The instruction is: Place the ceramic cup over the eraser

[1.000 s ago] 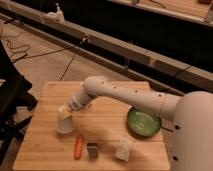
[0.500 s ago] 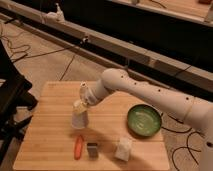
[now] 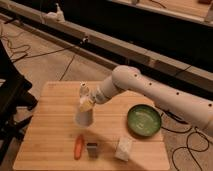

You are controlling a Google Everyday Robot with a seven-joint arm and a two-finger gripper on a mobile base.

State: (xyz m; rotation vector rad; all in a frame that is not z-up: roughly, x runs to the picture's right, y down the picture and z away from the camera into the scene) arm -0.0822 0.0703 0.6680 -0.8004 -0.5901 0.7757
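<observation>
The ceramic cup (image 3: 84,118) is a white tapered cup, mouth down, over the middle-left of the wooden table (image 3: 45,145). My gripper (image 3: 86,104) is shut on its upper end and holds it from above. The eraser (image 3: 92,149), a small dark block, lies near the table's front edge, a short way in front of the cup and slightly to its right. The cup and the eraser are apart.
An orange carrot (image 3: 79,146) lies just left of the eraser. A pale whitish pad (image 3: 123,148) lies to its right. A green bowl (image 3: 144,120) stands at the right. A small clear bottle (image 3: 84,90) stands behind the gripper. A black chair (image 3: 10,100) is left of the table.
My gripper has carried the cup from the table's left side to the right and upward, closer to the eraser. The arm has drawn back a little over the table.
</observation>
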